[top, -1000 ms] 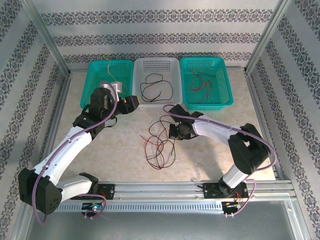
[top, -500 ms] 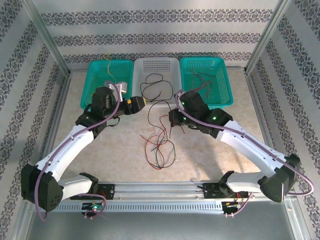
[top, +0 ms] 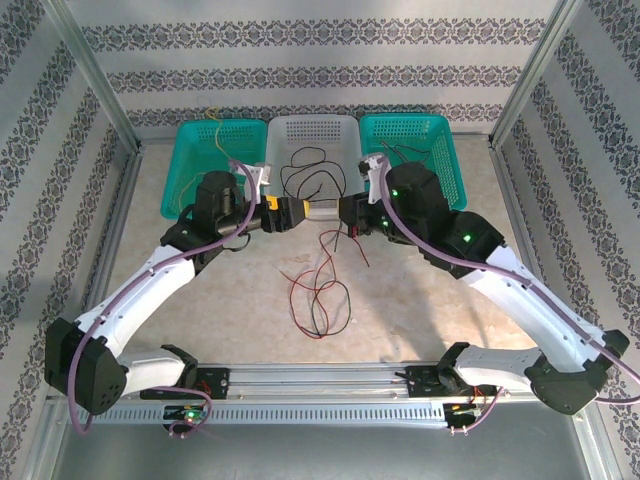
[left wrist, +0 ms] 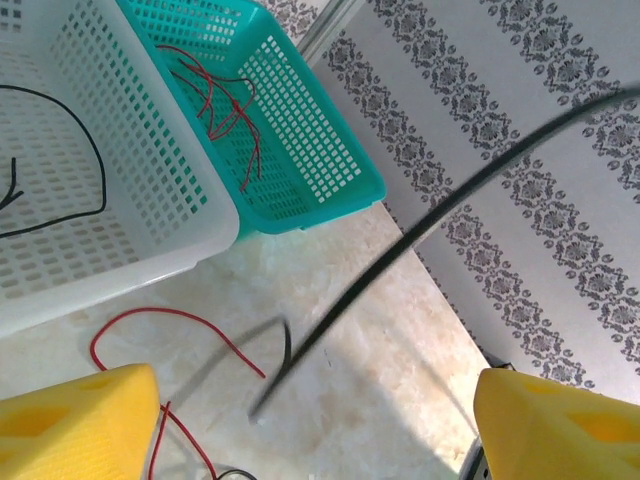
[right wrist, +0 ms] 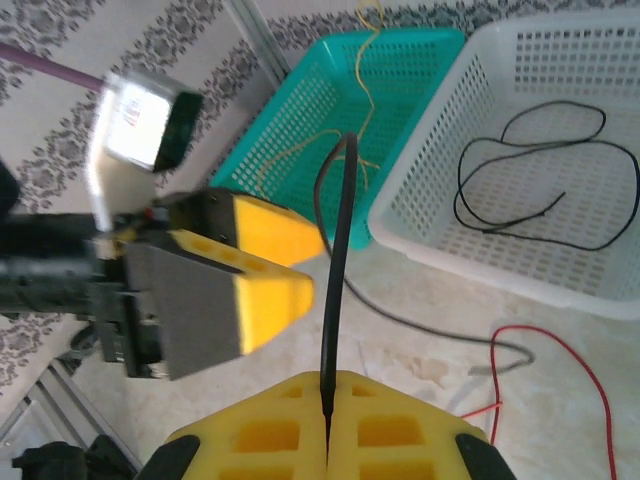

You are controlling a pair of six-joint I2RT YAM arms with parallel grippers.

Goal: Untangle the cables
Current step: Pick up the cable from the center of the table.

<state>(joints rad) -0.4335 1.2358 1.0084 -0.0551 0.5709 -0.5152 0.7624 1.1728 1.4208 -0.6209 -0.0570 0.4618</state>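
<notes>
the cables (top: 318, 290) lie heaped on the worktop (top: 230, 300) by the white basket (top: 345, 135). the right tool (right wrist: 328, 400) pinches one black cable (right wrist: 336, 270) up, maybe so the wide-open, empty left tool (left wrist: 320, 420) can take it.

Overhead; wrists close (share white basket (top: 312, 119))

no readable text, no labels, no brand names, no numbers, no signs legible in any view
</notes>
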